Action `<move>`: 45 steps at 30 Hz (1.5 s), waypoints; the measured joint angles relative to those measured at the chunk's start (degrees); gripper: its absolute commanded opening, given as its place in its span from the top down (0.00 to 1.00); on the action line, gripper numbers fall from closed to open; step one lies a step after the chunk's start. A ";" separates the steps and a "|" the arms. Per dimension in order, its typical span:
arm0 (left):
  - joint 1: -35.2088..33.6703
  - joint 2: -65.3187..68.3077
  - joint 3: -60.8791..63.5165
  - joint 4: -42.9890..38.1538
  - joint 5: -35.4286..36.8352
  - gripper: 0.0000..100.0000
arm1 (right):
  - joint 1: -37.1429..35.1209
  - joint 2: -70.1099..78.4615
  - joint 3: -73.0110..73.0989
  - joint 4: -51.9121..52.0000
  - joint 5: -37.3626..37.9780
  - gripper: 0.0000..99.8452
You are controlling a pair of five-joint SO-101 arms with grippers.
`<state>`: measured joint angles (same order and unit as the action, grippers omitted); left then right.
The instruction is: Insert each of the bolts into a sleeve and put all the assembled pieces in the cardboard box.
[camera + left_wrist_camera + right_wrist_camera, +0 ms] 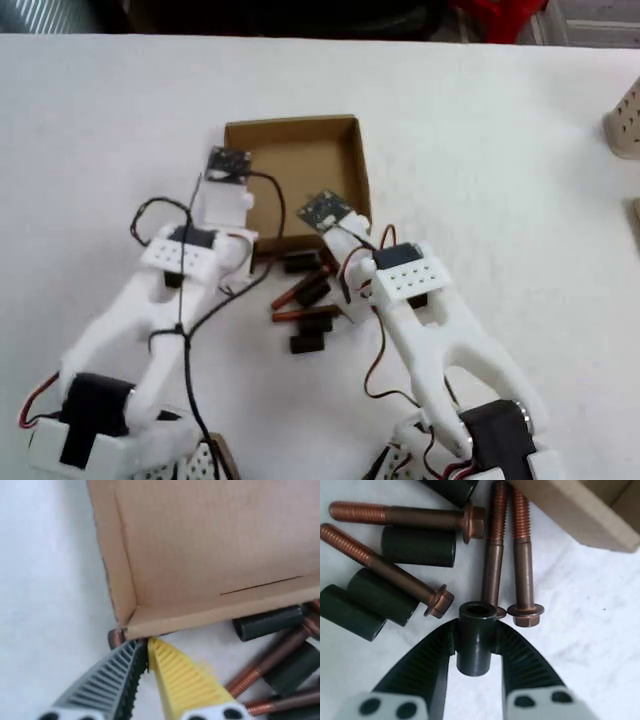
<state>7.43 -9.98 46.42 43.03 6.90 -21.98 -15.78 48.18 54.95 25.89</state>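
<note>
Before the box point(300, 165), bolts point(517, 555), right claw point(476, 626) (gripping a sleeve point(476, 652))

Our two white arms extend forward side by side, the left arm point(140, 310) and the right arm point(445, 350), with both wrists angled down. Our left hand point(146, 655) has its grey and yellow fingers pressed together at the tips. Our right hand point(475, 630) has black fingers clamped on a dark sleeve point(476, 652).

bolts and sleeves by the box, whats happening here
The right gripper is shut on a black sleeve next to the loose copper bolts and other sleeves. The left gripper sits shut at an outer corner of the cardboard box. No bolt seen is in a sleeve yet, and the box looks empty.
</note>
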 measured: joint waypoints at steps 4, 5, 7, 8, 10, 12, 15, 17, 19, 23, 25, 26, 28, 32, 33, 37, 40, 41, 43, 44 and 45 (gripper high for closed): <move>3.16 0.70 -0.26 -3.43 0.09 0.98 | 0.00 0.00 0.00 0.00 0.00 0.98; 3.78 0.70 -0.26 -4.92 0.09 0.98 | 0.00 0.00 0.00 0.00 0.00 0.98; 4.75 0.70 -0.26 -6.95 0.09 0.98 | 0.00 0.00 0.00 0.00 0.00 0.98; 5.01 0.88 -0.26 -7.74 0.53 0.98 | 0.00 0.00 0.00 0.00 0.00 0.98; 5.71 1.67 -0.26 -9.49 3.08 0.98 | 0.00 0.00 0.00 0.00 0.00 0.98; 6.42 3.60 -0.62 -11.60 6.86 0.98 | 0.00 0.00 0.00 0.00 0.00 0.98; 7.12 8.18 -2.73 -13.54 10.64 0.98 | 0.44 0.00 0.00 0.00 0.00 0.98; 7.12 10.73 -4.57 -13.19 11.34 0.98 | 0.44 0.00 0.00 0.00 0.00 0.98; 7.12 11.69 -6.15 -11.52 11.69 0.98 | 0.44 0.00 0.00 0.00 0.00 0.98; 7.12 11.69 -7.21 -7.65 11.96 0.98 | 0.44 0.00 0.00 0.00 0.44 0.98; 7.12 11.69 -7.30 -4.66 11.96 0.98 | 0.44 0.00 0.00 0.00 1.23 0.98; 7.03 11.60 -7.56 -3.25 11.96 0.98 | 0.44 0.00 0.00 0.00 1.49 0.98; 7.03 11.60 -8.35 -0.62 11.96 0.98 | 0.44 0.00 0.00 0.00 1.67 0.98; 7.03 11.60 -8.97 4.13 11.69 0.98 | 0.44 0.00 0.00 0.00 2.02 0.98; 7.03 11.60 -8.97 4.92 10.81 0.98 | 0.44 0.00 0.00 0.00 2.02 0.98; 7.03 11.52 -8.97 5.71 5.27 0.98 | 0.44 0.00 0.00 0.00 2.02 0.98; 6.95 11.52 -9.85 6.51 4.04 0.98 | 0.44 0.00 0.00 -0.18 2.02 0.98; 6.51 11.52 -9.93 6.51 3.96 0.98 | 0.44 0.00 0.00 -0.18 2.02 0.98; 5.01 10.99 -9.93 6.86 3.69 0.98 | 0.44 0.00 0.00 -0.18 2.02 0.98; 4.13 9.93 -9.76 7.47 3.69 0.98 | 0.44 0.00 0.00 -0.18 2.02 0.98; 3.16 8.35 -9.41 7.91 3.78 0.98 | 0.44 0.00 0.00 -0.18 2.02 0.98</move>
<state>10.59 -1.63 37.01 50.95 10.68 -21.54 -15.78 48.18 54.77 27.91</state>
